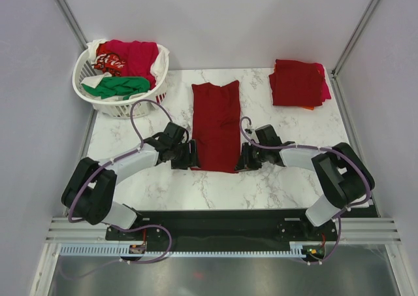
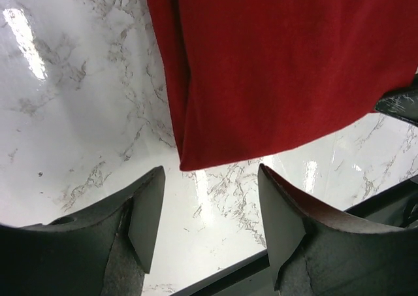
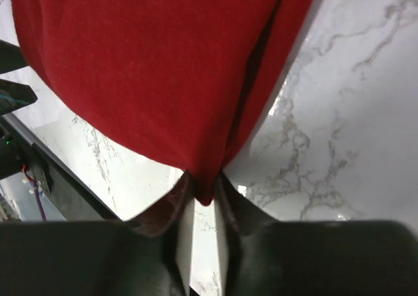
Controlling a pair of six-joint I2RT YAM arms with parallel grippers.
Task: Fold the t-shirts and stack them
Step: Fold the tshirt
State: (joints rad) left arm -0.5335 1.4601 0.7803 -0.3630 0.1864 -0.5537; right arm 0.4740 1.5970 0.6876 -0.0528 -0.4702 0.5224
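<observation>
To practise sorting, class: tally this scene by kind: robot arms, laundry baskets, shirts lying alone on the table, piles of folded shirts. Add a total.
Robot arms, left arm and right arm: 2
laundry basket: 1
dark red shirt lying alone: 1
pile of folded shirts: 1
Total: 5

the dark red t-shirt [image 3: 150, 67] is running off the top of both wrist views, its corner disappearing between the fingers of the right claw [image 3: 201, 201], while the top shirt of the stack [image 1: 298, 82] is covering those beneath.
</observation>
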